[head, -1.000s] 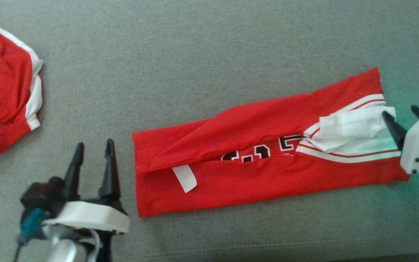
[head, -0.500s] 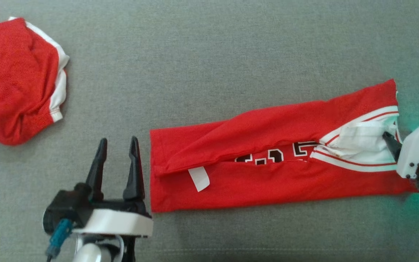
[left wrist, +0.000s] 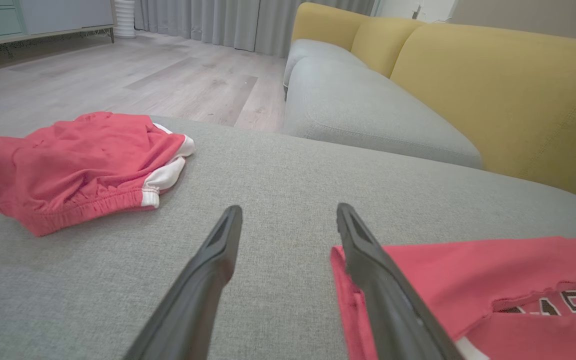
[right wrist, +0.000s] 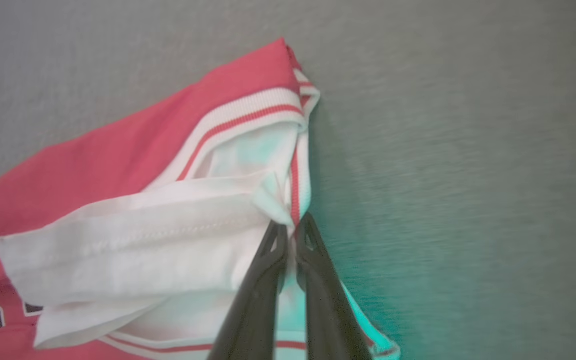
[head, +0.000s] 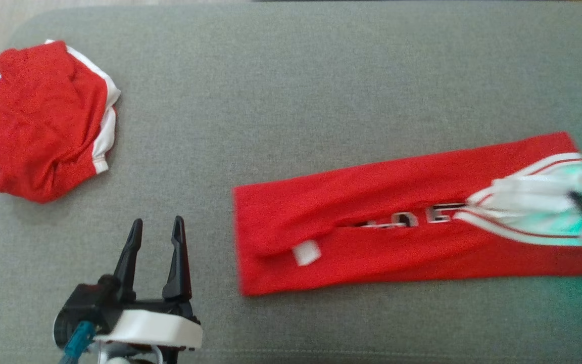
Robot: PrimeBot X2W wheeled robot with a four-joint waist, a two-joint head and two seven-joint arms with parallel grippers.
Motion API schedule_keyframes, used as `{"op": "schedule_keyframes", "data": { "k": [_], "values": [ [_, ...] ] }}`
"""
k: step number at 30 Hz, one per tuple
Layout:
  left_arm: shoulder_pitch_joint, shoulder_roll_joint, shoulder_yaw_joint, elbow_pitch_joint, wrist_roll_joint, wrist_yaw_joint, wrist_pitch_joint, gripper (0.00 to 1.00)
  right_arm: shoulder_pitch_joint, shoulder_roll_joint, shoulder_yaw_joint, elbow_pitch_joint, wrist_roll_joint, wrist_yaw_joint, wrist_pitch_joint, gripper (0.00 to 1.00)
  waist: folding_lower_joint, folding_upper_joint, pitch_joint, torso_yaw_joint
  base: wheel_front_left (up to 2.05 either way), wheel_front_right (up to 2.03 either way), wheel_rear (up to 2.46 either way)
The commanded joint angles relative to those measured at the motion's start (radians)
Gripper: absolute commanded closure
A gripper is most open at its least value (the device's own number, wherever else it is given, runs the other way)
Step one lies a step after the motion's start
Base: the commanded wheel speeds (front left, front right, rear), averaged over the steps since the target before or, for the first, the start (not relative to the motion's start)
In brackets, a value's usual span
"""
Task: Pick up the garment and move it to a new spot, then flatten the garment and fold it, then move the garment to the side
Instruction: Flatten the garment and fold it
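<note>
You had the garment [head: 397, 222] lying as a long red strip on the right half of the grey cushion [head: 291, 76], nearer its front edge than its back. Both long sides were turned in over the dark lettering, and a white label [head: 306, 253] showed near the hem end. The white striped neck end pointed to the cushion's right. There your right gripper [right wrist: 291, 235] had its fingers pressed together, pinching the striped trim at the very edge of the cloth. Your left gripper [head: 157, 222] sat by the front edge just left of the hem end, fingers spread and holding nothing. In its wrist view one finger crossed the hem corner, though I could not tell whether it touched. The red shorts [head: 43, 121] lay bunched at the far left corner, well apart. With the lengthwise folds in place, I judge you were in the folding step, about to make the crosswise fold. That next move would call for lifting the pinched end just clear of the cushion and carrying it over toward the hem. The turned-in sides must stay closed. The bite looked thin and could slip, so the left gripper might pin the hem.
</note>
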Motion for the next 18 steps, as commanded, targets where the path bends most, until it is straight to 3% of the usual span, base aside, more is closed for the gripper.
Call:
{"op": "schedule_keyframes", "data": {
  "k": [1, 6, 9, 18],
  "values": [
    [-0.004, -0.006, 0.033, -0.028, 0.002, -0.005, -0.012, 0.0, -0.01, -0.055, -0.013, -0.034, -0.002, -0.001, -0.014, 1.0, 0.0, 0.0, -0.011, 0.004, 0.0, 0.0, 0.0],
    [0.021, -0.007, 0.028, 0.005, 0.003, -0.007, -0.012, 0.0, -0.012, -0.129, -0.136, -0.049, -0.051, -0.001, 0.0, 1.0, 0.0, 0.0, -0.061, 0.011, 0.0, 0.0, 0.0],
    [0.038, -0.007, 0.025, 0.02, 0.004, -0.005, -0.012, 0.0, -0.007, -0.133, -0.167, -0.103, -0.064, -0.001, 0.031, 1.0, 0.0, 0.0, -0.094, 0.013, 0.0, 0.0, 0.0],
    [0.055, -0.007, 0.015, 0.019, -0.009, 0.006, -0.012, 0.0, 0.095, -0.045, -0.004, -0.466, 0.069, -0.001, 0.124, 1.0, 0.0, 0.0, -0.111, -0.004, 0.0, 0.0, 0.0]
  ]
}}
